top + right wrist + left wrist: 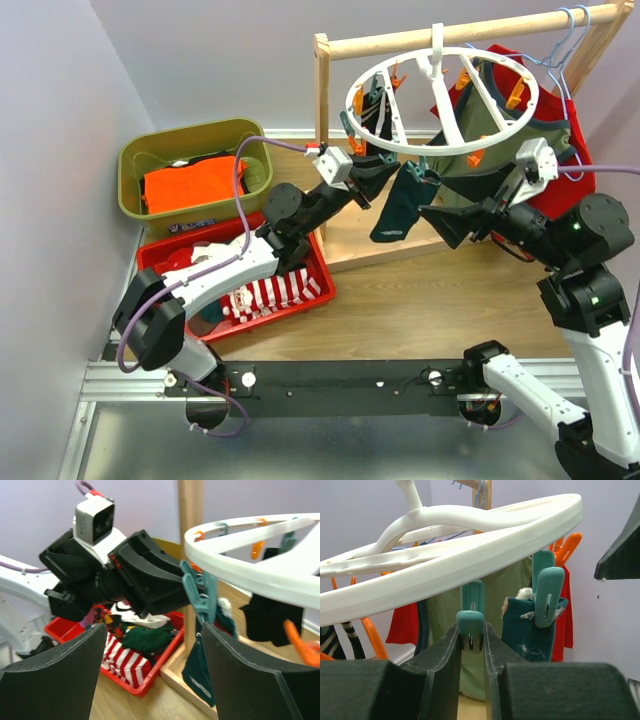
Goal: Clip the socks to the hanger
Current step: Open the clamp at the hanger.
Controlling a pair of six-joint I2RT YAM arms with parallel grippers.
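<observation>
Left wrist view: a teal clip under the hanger is pinched by the left gripper; the right gripper is spread wide near a clipped dark sock.

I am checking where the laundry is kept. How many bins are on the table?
2. An olive-green bin at the far left holds an orange garment; a red bin in front of it holds socks. No others show.

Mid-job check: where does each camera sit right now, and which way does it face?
Top external: above and behind, looking down on hanger; left arm and right arm show.
Left wrist: looks up along its jaws, closed on a teal clip.
Right wrist: faces the left gripper between its open jaws.
Both wrist views share the clipped teal sock.
</observation>
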